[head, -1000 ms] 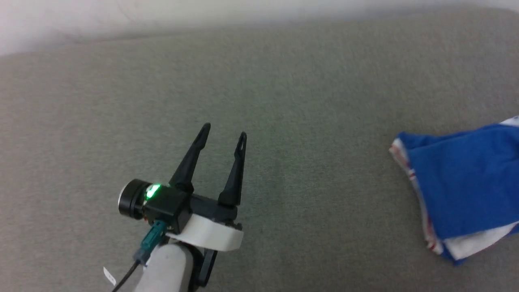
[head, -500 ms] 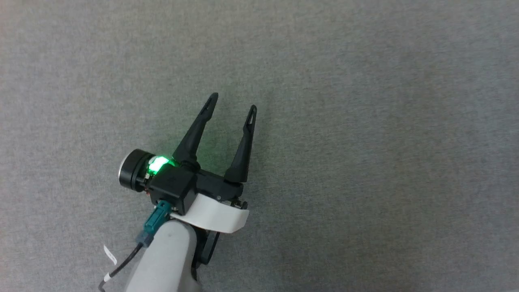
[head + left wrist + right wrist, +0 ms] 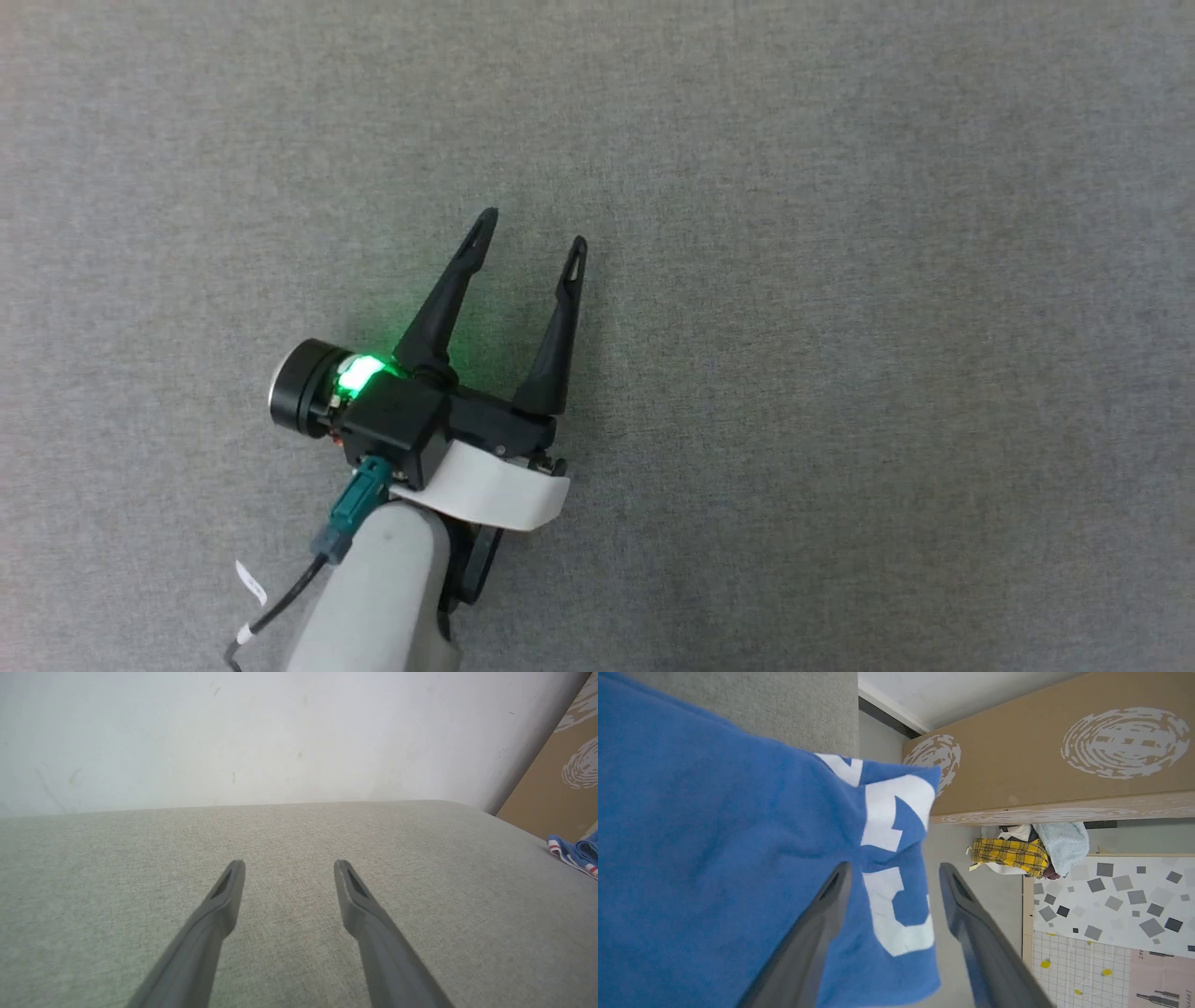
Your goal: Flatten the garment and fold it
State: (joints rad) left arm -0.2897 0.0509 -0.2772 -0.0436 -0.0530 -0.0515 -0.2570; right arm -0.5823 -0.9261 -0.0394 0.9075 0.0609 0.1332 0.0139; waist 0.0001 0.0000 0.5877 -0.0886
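The garment (image 3: 714, 835), bright blue with white print, hangs over the edge of the grey padded surface (image 3: 784, 704) in the right wrist view. My right gripper (image 3: 894, 870) is open, and the printed end of the cloth lies between its spread fingers. In the left wrist view a small striped corner of the garment (image 3: 577, 854) peeks in at the far right edge. My left gripper (image 3: 532, 229) is open and holds nothing, hovering over bare grey surface (image 3: 840, 280); its fingers (image 3: 229, 891) point toward the white wall.
A white wall (image 3: 233, 742) backs the grey surface. Beyond its right edge stand a large cardboard box (image 3: 1041, 756), a heap of clothes (image 3: 1017, 851) with yellow plaid on the floor, and patterned boards (image 3: 1111, 905).
The head camera has tilted down, so the garment and the wall have left its picture. The left gripper stays open but has moved lower.
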